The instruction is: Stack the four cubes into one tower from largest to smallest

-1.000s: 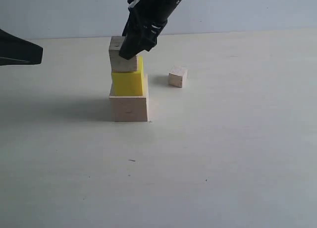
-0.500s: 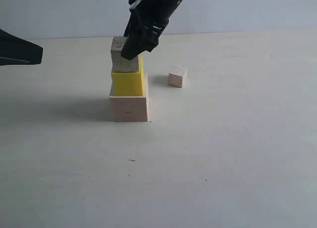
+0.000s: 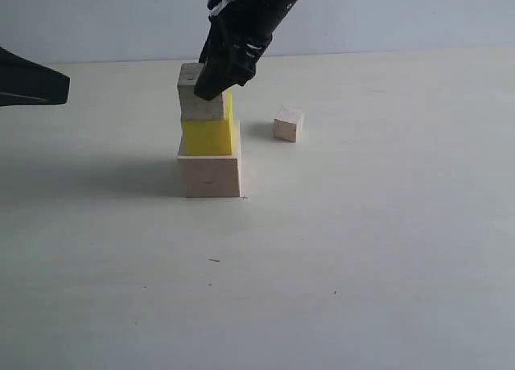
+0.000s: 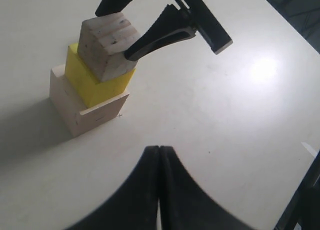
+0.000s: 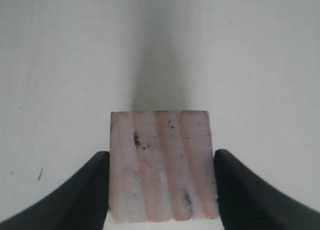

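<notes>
Being clamped at two opposite sides by the right gripper (image 5: 162, 190), the mid-sized wooden cube (image 3: 197, 103) is being held on, or barely above, the yellow cube (image 3: 207, 135) atop the largest cube (image 3: 211, 174), overhanging slightly leftward and twisted against it. The right arm is slanting down from above. The smallest cube (image 3: 288, 125) is lying on the table (image 3: 362, 249) just right of the stack, nearer this arm. The left gripper (image 4: 159, 157) is being held closed and empty, well apart.
</notes>
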You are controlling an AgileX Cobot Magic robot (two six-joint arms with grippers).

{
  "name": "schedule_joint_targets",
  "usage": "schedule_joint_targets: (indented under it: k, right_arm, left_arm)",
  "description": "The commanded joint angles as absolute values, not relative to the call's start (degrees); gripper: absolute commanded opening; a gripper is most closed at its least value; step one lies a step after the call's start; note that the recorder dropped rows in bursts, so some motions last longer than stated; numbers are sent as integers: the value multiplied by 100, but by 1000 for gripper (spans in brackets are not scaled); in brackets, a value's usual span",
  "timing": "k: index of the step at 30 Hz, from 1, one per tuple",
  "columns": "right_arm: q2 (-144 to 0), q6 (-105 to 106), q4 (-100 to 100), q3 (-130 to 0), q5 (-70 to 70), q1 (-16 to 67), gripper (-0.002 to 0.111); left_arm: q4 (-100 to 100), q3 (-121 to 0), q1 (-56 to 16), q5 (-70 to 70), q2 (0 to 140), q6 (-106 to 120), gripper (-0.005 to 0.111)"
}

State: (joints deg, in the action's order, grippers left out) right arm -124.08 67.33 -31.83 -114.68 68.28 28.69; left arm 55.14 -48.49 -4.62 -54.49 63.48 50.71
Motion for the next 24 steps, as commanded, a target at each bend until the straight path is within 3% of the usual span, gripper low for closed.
schedule_joint_targets:
  k: [1, 6, 24]
  right_arm:
    - [-12421, 6749, -3250, -11504, 6796, 2870, 49]
    - [-12421, 6749, -3193, -11504, 6697, 2870, 58]
    - [-12421, 6605, -3040, -11504, 6728, 2870, 58]
  left_arm:
    - [5571, -4825, -476, -5399, 6309, 5090, 0]
    - [5542, -4825, -476, -5400, 6309, 5090, 0]
    - [5542, -4825, -476, -5400, 6309, 5090, 0]
